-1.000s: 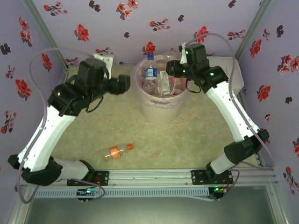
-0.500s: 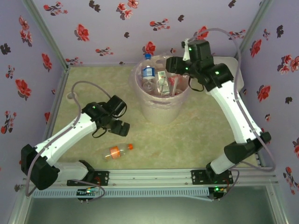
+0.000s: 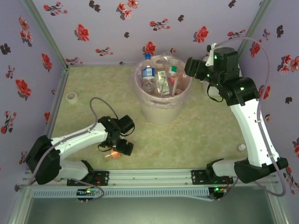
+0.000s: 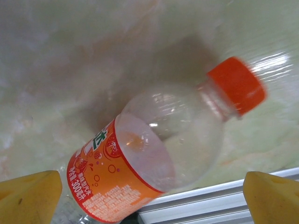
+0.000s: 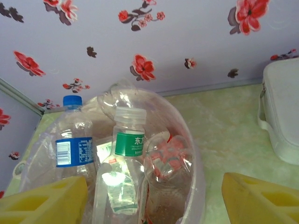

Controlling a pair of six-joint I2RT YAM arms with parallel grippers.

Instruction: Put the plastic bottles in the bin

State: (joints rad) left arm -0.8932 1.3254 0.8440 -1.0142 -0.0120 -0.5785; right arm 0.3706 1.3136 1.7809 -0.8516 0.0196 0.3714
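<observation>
An orange-labelled plastic bottle (image 4: 159, 144) with an orange cap (image 4: 237, 85) (image 3: 111, 156) lies on its side by the table's front rail; part of it shows under the left arm. My left gripper (image 3: 122, 148) (image 4: 150, 201) hovers over it, open, a yellow finger (image 4: 29, 198) on each side of the bottle. The bin (image 3: 149, 108) (image 5: 198, 186) holds several bottles: a blue-capped one (image 5: 72, 140), a green-labelled one (image 5: 128, 142) and a red-labelled one (image 5: 169, 161). My right gripper (image 3: 190, 69) (image 5: 152, 201) is open and empty, up beside the bin's right rim.
A white lidded box (image 5: 282, 116) stands right of the bin, against the flowered back wall. A roll of tape (image 3: 71, 96) lies at the left edge, and a small white object (image 3: 241, 148) at the right edge. The aluminium rail (image 3: 149, 175) borders the front.
The left arm swung down from beside the bin to over the orange bottle, jaws opening wide. The right gripper opened, left a green-labelled bottle in the bin and drew back to the right.
</observation>
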